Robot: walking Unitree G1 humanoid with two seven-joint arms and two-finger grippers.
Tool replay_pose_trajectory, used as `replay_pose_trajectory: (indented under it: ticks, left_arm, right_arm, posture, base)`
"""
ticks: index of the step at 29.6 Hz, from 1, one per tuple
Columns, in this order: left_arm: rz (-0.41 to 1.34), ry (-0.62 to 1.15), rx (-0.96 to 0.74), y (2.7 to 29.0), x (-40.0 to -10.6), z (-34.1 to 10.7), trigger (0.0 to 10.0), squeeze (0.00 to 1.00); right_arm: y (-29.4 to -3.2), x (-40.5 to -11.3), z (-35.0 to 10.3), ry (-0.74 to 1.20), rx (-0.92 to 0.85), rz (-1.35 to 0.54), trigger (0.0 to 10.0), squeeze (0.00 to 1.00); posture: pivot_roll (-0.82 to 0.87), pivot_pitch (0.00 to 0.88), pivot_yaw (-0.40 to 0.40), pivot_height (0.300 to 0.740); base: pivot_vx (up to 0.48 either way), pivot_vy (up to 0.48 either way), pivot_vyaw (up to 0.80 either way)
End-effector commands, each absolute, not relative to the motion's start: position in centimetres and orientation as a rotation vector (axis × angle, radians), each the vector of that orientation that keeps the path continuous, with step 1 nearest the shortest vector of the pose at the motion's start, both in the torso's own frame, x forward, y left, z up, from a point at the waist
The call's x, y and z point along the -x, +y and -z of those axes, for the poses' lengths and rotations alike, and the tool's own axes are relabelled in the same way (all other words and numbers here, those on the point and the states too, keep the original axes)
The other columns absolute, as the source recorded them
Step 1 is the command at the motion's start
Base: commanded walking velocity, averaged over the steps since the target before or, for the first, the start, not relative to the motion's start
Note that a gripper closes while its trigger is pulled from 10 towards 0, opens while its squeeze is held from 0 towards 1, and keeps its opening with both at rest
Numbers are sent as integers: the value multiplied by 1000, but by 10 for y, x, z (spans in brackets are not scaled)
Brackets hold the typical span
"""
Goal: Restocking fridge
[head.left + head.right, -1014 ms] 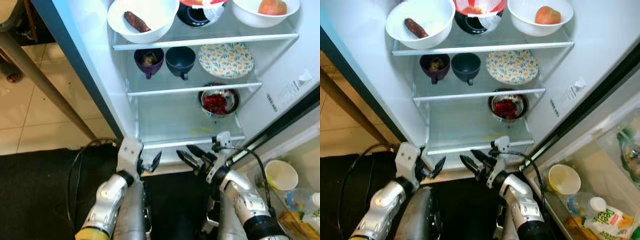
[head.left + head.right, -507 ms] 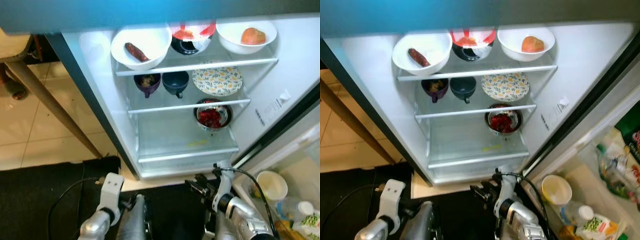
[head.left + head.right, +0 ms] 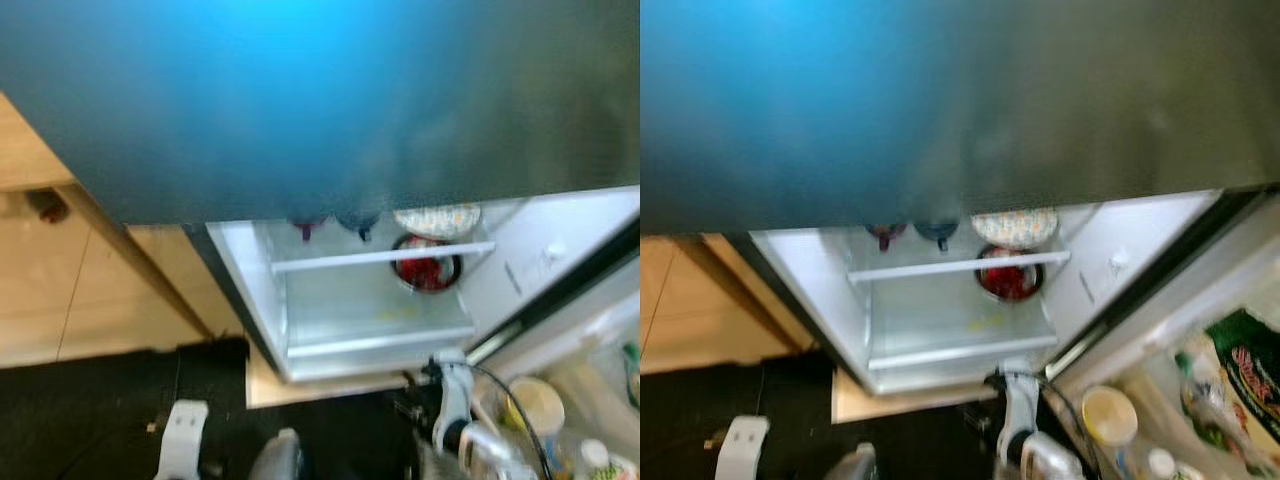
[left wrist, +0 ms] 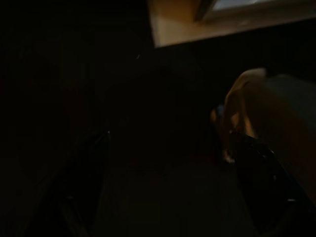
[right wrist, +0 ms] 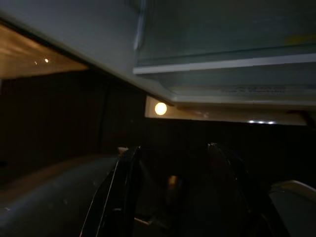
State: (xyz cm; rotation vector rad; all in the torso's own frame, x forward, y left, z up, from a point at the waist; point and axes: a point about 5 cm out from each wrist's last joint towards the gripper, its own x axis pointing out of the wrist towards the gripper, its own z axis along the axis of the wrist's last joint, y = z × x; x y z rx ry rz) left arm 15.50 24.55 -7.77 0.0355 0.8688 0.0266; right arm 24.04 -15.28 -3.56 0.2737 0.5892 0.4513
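Fridge (image 3: pixel 380 310) interior is dropping lower in the head views as the camera tilts upward, both arms moving roughly level, right gripper (image 5: pixel 173 192) open and empty, left gripper (image 4: pixel 168 192) open too, so restocking is pausing.

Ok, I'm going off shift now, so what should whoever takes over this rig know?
Left claw: open, empty, hanging low in the dark.
Right claw: open, empty, low in front of the fridge.
Inside: two cups and a plate on one shelf, and a bowl of red food below. The door rack holds a yellow cup.
Done: fridge door open.
Left: nothing is in hand, so fetch the next item and shelve it.
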Motion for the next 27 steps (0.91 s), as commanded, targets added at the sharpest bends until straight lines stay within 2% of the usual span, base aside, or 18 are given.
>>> replay_pose_trajectory:
  ticks: [1,6,12,20,27]
  left_arm:
    - [-71,932,-42,258,-137,82,10000,0]
    - [-127,1002,-29,265,-117,88,10000,0]
    - [-153,1005,-28,268,-118,87,10000,0]
    - [-131,974,-42,264,-135,83,10000,0]
    - [-123,983,-29,257,-133,86,10000,0]
  right_arm:
    - [-157,-228,45,631,-300,-430,10000,0]
    - [-165,-214,56,692,-301,-364,10000,0]
    - [-171,-191,72,802,-278,-308,10000,0]
    - [-175,-159,89,920,-265,-245,10000,0]
    - [-187,-136,98,1006,-254,-157,10000,0]
  posture:
    - [-2,168,20,685]
    - [-5,146,22,710]
    - [-9,132,29,740]
    - [-13,126,35,740]
    - [-21,120,32,740]
  base:
    - [0,0,0]
    - [0,0,0]
    - [0,0,0]
    - [0,0,0]
    - [0,0,0]
